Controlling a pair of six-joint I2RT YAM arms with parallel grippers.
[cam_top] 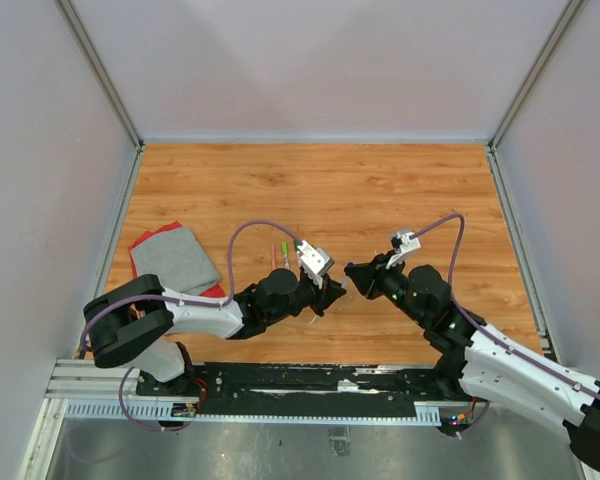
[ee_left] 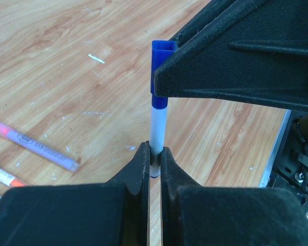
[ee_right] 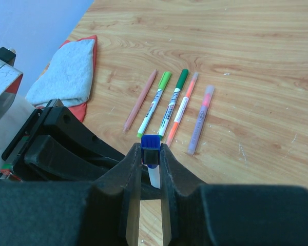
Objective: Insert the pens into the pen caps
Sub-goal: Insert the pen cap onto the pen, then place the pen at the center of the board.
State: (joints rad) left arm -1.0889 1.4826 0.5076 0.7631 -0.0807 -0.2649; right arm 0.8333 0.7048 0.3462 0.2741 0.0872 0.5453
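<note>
A white-barrelled pen (ee_left: 157, 128) stands between the shut jaws of my left gripper (ee_left: 155, 154), pinched near its lower end. Over the pen's far end sits a blue pen cap (ee_left: 159, 51), and the white barrel comes out straight below it. My right gripper (ee_right: 150, 154) is shut on that blue cap (ee_right: 150, 145), with the white barrel (ee_right: 154, 177) running back between its fingers. In the top view the left gripper (cam_top: 332, 290) and right gripper (cam_top: 355, 275) meet tip to tip above the table's middle.
Several capped pens lie side by side on the wooden table: a thin pink one (ee_right: 140, 100), light green (ee_right: 155, 102), dark green (ee_right: 175, 100), orange (ee_right: 182, 107) and pink-purple (ee_right: 201, 120). A grey cloth on a red one (cam_top: 175, 258) lies at the left.
</note>
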